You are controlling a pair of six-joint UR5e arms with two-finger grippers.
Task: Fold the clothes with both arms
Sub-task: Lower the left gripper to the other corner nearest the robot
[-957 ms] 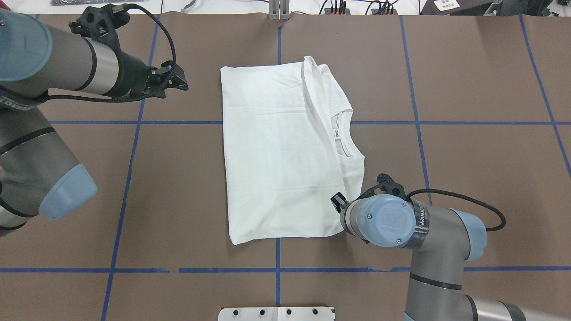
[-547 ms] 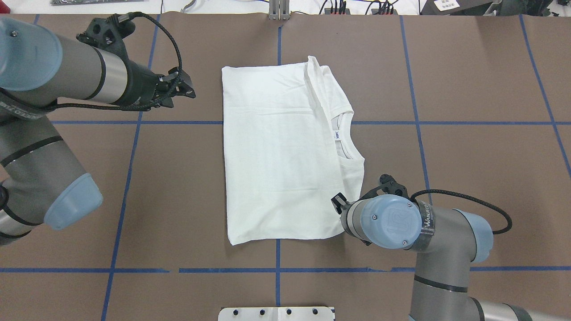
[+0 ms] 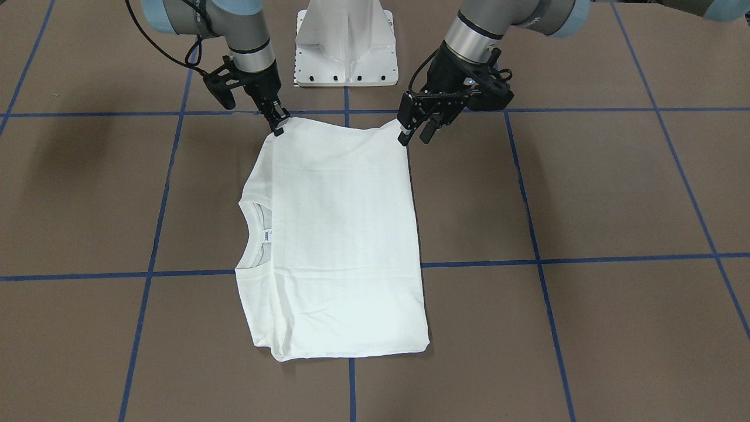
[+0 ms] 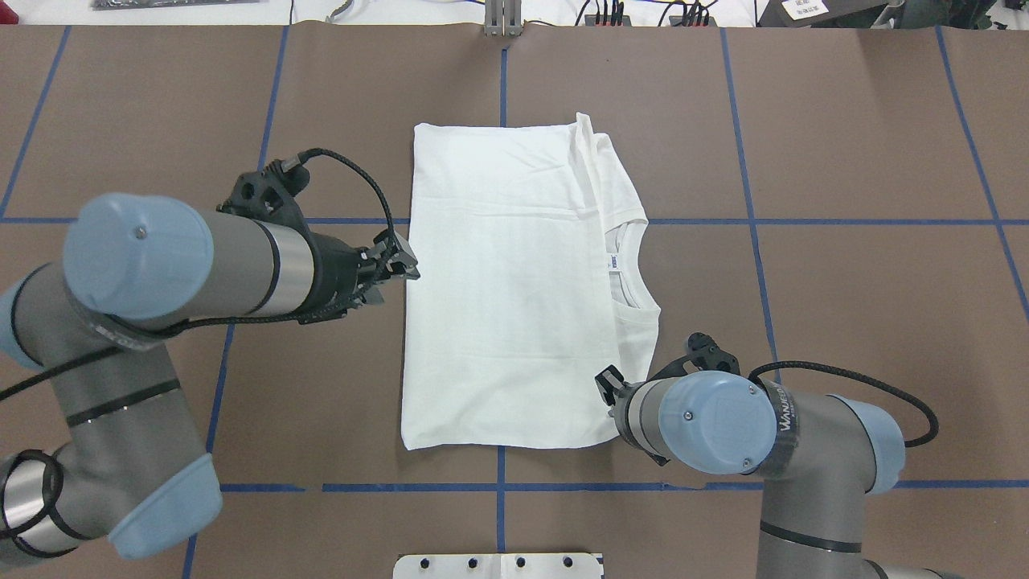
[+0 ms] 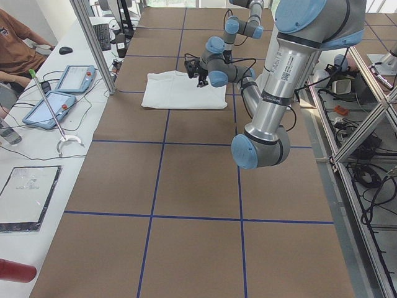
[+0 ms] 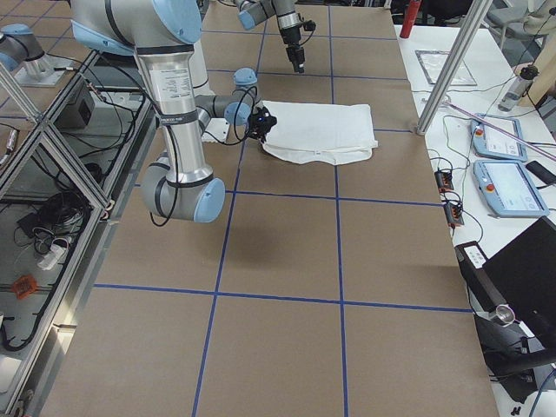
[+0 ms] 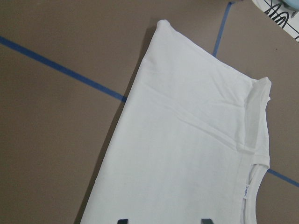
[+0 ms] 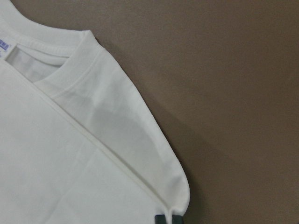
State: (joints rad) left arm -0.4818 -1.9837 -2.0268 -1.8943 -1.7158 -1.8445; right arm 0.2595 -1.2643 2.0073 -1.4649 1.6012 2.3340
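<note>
Shirt [image 3: 340,234] folded flat at table [image 3: 586,193] centre | right gripper [image 3: 278,124] pinches robot-side corner | left gripper [image 3: 415,133] spread beside other corner, holding nothing | step, likely: gripping for next fold | next: left must descend, clamp

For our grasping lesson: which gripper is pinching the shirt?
The right gripper, shut on a shirt corner; the left gripper is open.
</note>
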